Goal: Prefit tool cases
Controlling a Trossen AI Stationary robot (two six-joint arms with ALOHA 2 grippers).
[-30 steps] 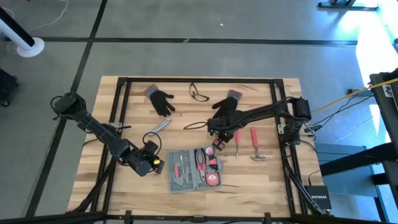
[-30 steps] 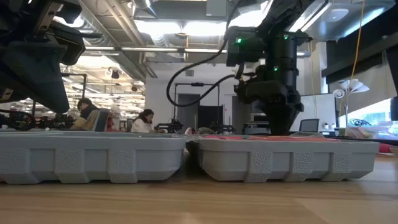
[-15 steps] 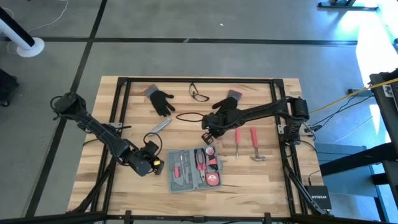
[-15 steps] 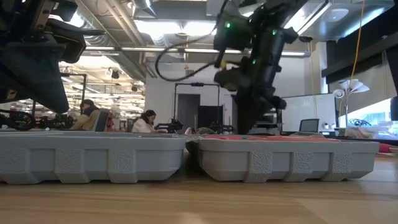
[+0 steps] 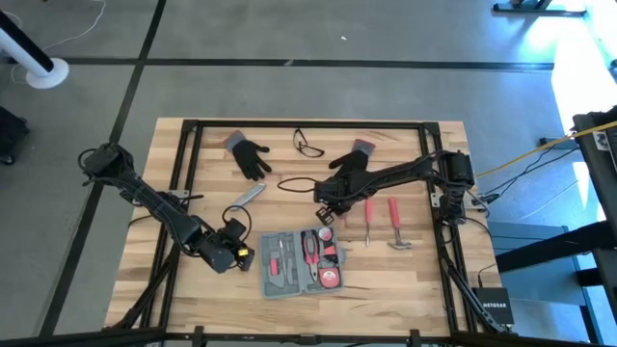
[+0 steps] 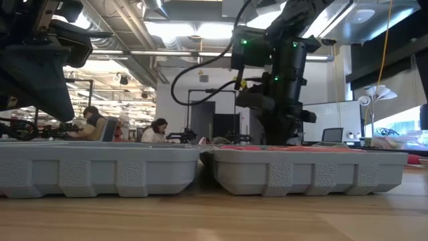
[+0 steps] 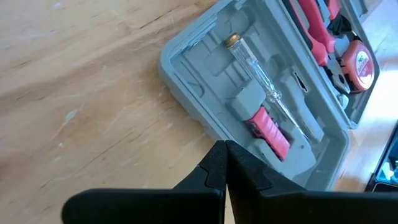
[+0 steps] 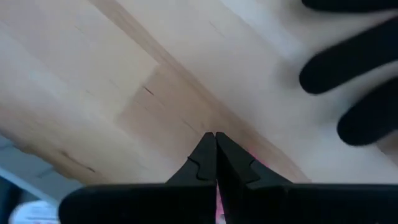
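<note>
Blue-grey plastic, the tool case (image 5: 302, 260) lies open near the front of the worktop (image 5: 193, 289), partly filled. The left end effector (image 5: 243, 253) waits closed and empty just beside it. The right end effector (image 5: 322, 212), closed on nothing, hovers behind it. A loose screwdriver (image 5: 367, 220) and hammer (image 5: 394, 225) likely need picking up next.

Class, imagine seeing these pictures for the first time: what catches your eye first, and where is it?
The open tool case near the table's front edge, with red-handled tools in its recesses. The left gripper sits shut at its left end; the right gripper hangs shut behind it, beside a black glove.
</note>
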